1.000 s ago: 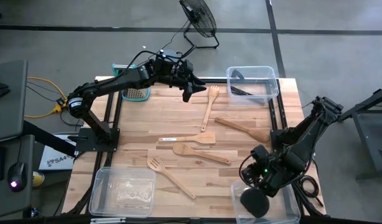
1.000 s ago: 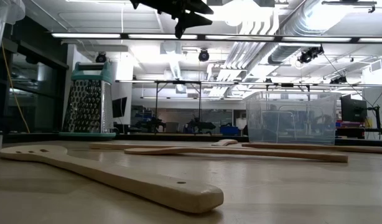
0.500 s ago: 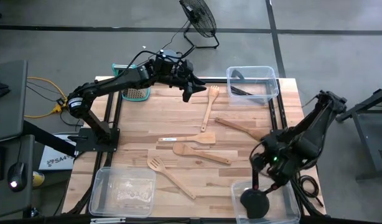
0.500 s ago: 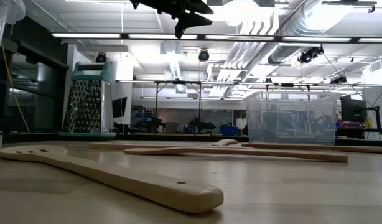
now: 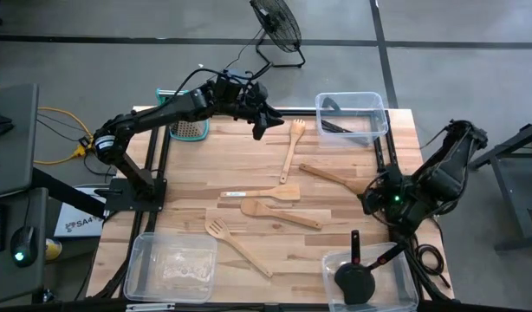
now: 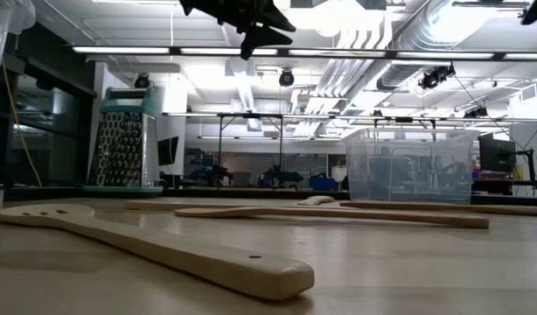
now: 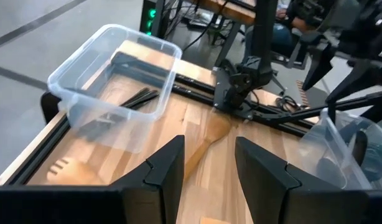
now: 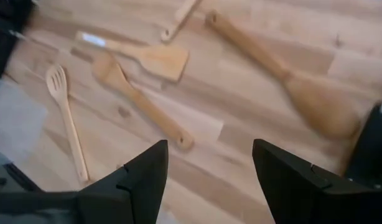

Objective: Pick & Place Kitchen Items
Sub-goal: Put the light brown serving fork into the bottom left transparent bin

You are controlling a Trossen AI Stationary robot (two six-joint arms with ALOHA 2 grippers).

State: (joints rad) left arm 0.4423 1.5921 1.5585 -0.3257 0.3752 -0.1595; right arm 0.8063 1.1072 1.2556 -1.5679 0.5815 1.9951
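pale butcher-block table (image 5: 249,156) bears five wooden utensils (image 5: 270,192) unsorted; round black kitchenware (image 5: 355,274) lies in the near clear bin (image 5: 328,264), thin black tools (image 5: 335,126) in the far one. both the right gripper (image 5: 380,208) and the left gripper (image 5: 259,126) hang parted, empty.

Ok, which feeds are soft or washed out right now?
Right wrist view: wooden spoon and spatulas smeared with motion blur. Low view: ceiling lights blow out white, and the near slotted turner is soft. High view: even light, sharp. Left wrist view: clear bin a little soft.
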